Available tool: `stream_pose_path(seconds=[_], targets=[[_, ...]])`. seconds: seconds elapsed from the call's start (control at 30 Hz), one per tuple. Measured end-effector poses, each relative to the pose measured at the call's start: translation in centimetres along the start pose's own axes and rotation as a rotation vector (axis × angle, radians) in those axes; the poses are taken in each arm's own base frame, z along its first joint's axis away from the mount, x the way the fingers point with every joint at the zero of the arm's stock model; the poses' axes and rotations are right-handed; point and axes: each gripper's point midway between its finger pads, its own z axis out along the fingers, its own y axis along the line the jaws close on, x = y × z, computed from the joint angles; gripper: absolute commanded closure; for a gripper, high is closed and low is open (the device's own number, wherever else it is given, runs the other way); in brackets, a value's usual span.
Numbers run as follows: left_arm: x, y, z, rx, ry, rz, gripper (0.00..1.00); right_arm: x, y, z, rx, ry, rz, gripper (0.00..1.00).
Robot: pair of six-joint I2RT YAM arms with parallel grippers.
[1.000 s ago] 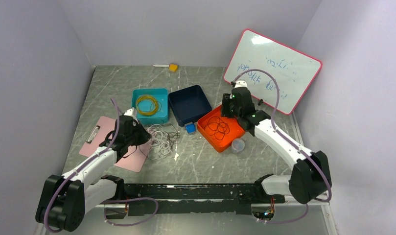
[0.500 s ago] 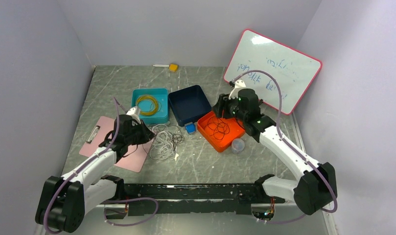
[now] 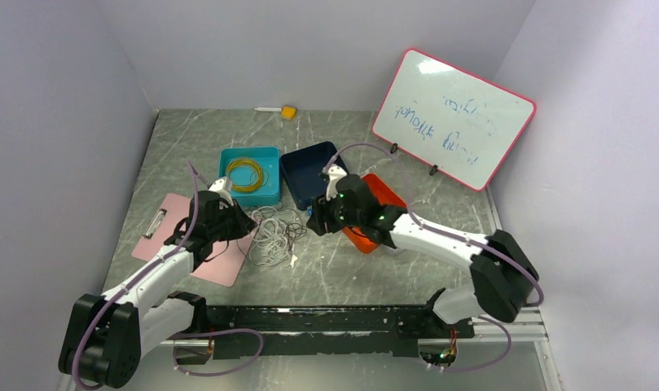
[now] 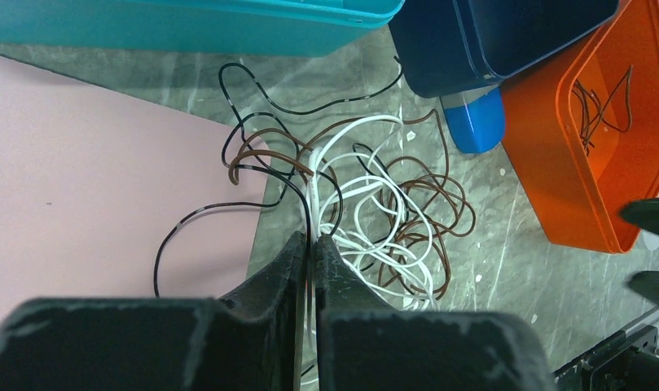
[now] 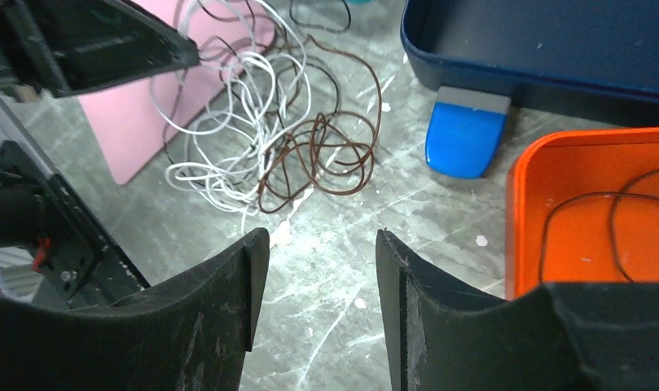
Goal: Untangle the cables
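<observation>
The cables (image 3: 275, 232) lie in a loose tangle of thin white, brown and black wires on the table between the pink clipboard and the blue eraser. In the left wrist view the cables (image 4: 366, 204) spread just beyond my left gripper (image 4: 311, 239), which is shut on a thin black and white strand at the tangle's near edge. My left gripper (image 3: 243, 221) sits at the tangle's left side. My right gripper (image 3: 314, 224) is open and empty, just right of the tangle; in its wrist view the cables (image 5: 269, 138) lie ahead of the right gripper (image 5: 322, 236).
A teal bin (image 3: 250, 175) holds a yellow wire coil. A dark blue bin (image 3: 309, 167) stands beside it, a blue eraser (image 5: 466, 137) in front. An orange tray (image 5: 586, 212) holds dark wire. A pink clipboard (image 3: 167, 228) lies left, a whiteboard (image 3: 452, 118) at back right.
My right arm has swung left from the orange tray to just right of the tangle, gripper open. My left gripper has stayed at the tangle's left edge.
</observation>
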Motion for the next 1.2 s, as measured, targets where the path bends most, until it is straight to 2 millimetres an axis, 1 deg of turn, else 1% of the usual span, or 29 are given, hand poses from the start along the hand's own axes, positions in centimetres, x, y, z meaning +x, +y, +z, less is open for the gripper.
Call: stream_pose_path(seconds=[0.17, 0.27, 0.4, 0.5, 0.63, 0.77, 1.0, 1.1, 1.2], targets=[[-0.1, 0.0, 0.0, -0.002, 0.008, 0.007, 0.93, 3.3, -0.4, 3.0, 0.012, 0.1, -0.004, 0.46], [0.0, -0.1, 0.1, 0.003, 0.015, 0.011, 0.93, 4.1, -0.8, 4.2, 0.024, 0.131, -0.006, 0.46], [0.5, -0.6, 0.2, 0.022, 0.035, 0.029, 0.93, 4.5, -1.1, 5.4, 0.037, 0.153, -0.018, 0.46], [1.2, -1.3, 0.2, 0.046, 0.054, 0.055, 0.93, 4.8, -1.3, 5.6, 0.047, 0.159, -0.021, 0.46], [2.5, -2.3, 0.4, 0.077, 0.096, 0.1, 0.93, 4.8, -1.5, 5.7, 0.062, 0.157, -0.024, 0.46], [3.5, -2.8, 0.5, 0.09, 0.126, 0.127, 0.93, 5.0, -1.9, 5.8, 0.076, 0.161, -0.028, 0.46], [3.6, -2.9, 0.5, 0.091, 0.126, 0.131, 0.93, 6.2, -3.4, 6.2, 0.144, 0.194, -0.029, 0.46], [3.6, -2.9, 0.5, 0.091, 0.126, 0.131, 0.93, 6.4, -3.6, 6.7, 0.154, 0.203, -0.029, 0.48], [3.6, -2.9, 0.5, 0.091, 0.126, 0.13, 0.93, 6.6, -3.7, 7.4, 0.157, 0.212, -0.028, 0.53]])
